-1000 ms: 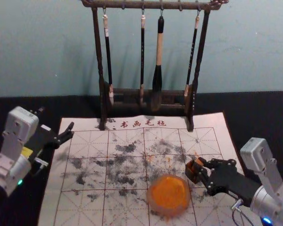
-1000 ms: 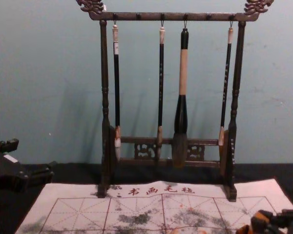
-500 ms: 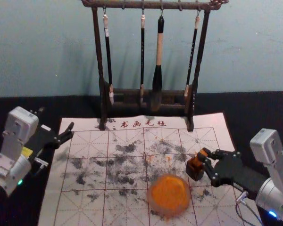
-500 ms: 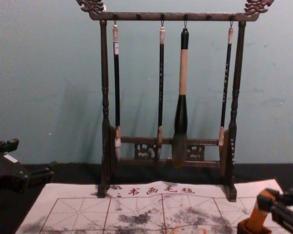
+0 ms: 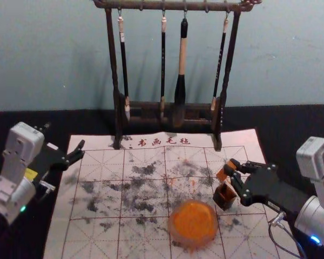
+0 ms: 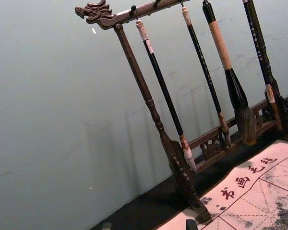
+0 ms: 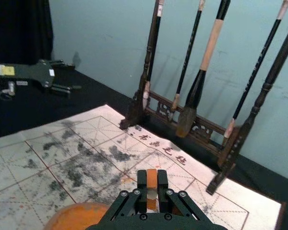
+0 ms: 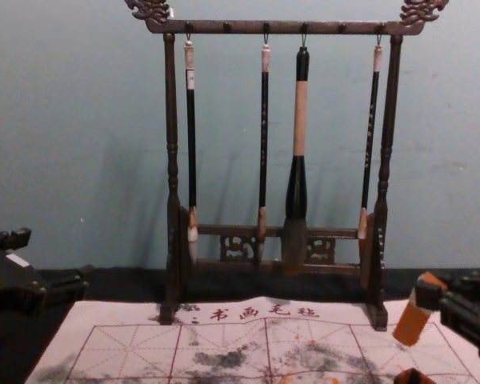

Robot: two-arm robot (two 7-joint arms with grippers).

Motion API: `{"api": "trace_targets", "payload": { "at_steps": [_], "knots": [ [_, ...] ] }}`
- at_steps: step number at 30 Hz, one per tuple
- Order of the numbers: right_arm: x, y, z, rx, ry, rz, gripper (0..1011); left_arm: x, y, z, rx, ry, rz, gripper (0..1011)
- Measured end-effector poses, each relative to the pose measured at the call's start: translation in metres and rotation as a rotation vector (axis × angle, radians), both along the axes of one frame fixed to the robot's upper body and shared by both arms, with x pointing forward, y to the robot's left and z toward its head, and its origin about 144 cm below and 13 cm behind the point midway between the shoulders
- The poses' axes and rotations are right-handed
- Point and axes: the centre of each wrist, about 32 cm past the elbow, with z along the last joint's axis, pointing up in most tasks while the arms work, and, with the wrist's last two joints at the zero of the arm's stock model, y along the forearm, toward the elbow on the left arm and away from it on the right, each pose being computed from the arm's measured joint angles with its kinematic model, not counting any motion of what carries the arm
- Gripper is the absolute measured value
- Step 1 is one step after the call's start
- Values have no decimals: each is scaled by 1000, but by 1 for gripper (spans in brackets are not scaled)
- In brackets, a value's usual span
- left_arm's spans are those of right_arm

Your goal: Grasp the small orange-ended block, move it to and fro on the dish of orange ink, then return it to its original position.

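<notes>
My right gripper (image 5: pixel 232 168) is shut on the small orange-ended block (image 5: pixel 223 173), holding it tilted just above a dark, open-topped square holder (image 5: pixel 224 196). The chest view has the block (image 8: pixel 413 323) hanging over the holder's orange-stained rim (image 8: pixel 414 376). In the right wrist view the gripper (image 7: pixel 152 184) pinches the block (image 7: pixel 152 178) between both fingertips. The dish of orange ink (image 5: pixel 193 223) lies on the sheet, beside the holder. My left gripper (image 5: pixel 65 138) stays parked at the left, open; its fingertips (image 6: pixel 191 224) edge into the left wrist view.
A dark wooden rack (image 5: pixel 170 107) with several hanging brushes stands at the back of the gridded, ink-stained sheet (image 5: pixel 97 237). Black cloth (image 5: pixel 291 127) surrounds the sheet, and a pale wall rises behind.
The right gripper has raised the block up out of the dark holder and shifted slightly back and right. The holder stays on the sheet. The left arm has not moved.
</notes>
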Motion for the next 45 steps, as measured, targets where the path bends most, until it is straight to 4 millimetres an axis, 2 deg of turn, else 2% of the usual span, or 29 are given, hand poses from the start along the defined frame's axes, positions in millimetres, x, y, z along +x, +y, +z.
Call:
{"api": "trace_targets", "payload": {
  "at_steps": [17, 24, 36, 45],
  "knots": [
    [-6, 19, -4, -20, 76, 167, 82, 0, 0, 0, 0, 0, 0, 1001],
    [-9, 22, -5, -40, 107, 220, 82, 0, 0, 0, 0, 0, 0, 1001],
    [-10, 20, 11, -129, 120, 281, 82, 0, 0, 0, 0, 0, 0, 1001],
    [-5, 22, 14, -172, 140, 289, 82, 0, 0, 0, 0, 0, 0, 1001]
  ]
}}
